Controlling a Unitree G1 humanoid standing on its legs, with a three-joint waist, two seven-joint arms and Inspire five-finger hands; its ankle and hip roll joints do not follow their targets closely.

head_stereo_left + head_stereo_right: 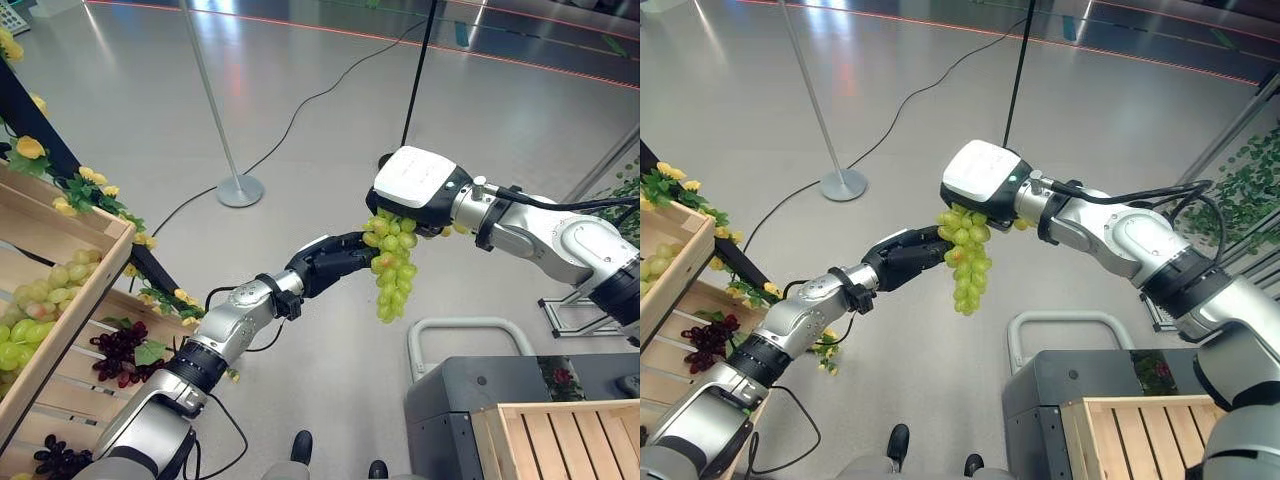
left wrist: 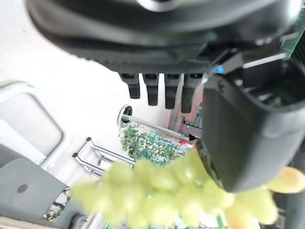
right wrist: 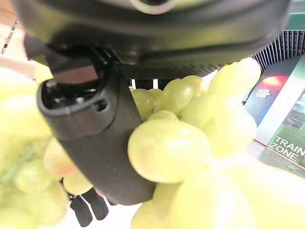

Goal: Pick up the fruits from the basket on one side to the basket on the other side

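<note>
Two wooden crates frame the work: the source crate (image 1: pixel 60 300) at 9 o'clock, tiered, trimmed with yellow flowers (image 1: pixel 30 148) and holding green grapes (image 1: pixel 40 300) above and dark grapes (image 1: pixel 120 355) on the lower shelf; the target crate (image 1: pixel 560 440) at 5 o'clock, slatted, sitting on a grey cabinet (image 1: pixel 450 390). Between them, over open floor, both arms meet at centre frame — reads as a hand-to-hand transfer, sensible since the crates sit well apart, on opposite sides. The right hand (image 1: pixel 415 190), white-backed, comes in from 3 o'clock and hangs over the top of a green grape bunch (image 1: pixel 392 265), which dangles freely below it; holding by the top lets the cluster hang clear. The left hand (image 1: pixel 335 262) reaches in from 8 o'clock, its fingertips against the bunch's side. Head views hide the grip itself. The right wrist view fills that gap: thumb (image 3: pixel 102 143) curled close against the grapes (image 3: pixel 171 148), berries packed round it, so the right hand looks closed on the bunch. The left wrist view shows its own fingers (image 2: pixel 157 88) straight and short of the fruit, thumb (image 2: pixel 248 138) touching the cluster (image 2: pixel 162 186) — relaxed, not clasping. That view also catches a metal frame (image 2: pixel 100 152) and foliage (image 2: pixel 147 145) beyond. A stand base (image 1: pixel 240 190) sits at 11 o'clock.
</note>
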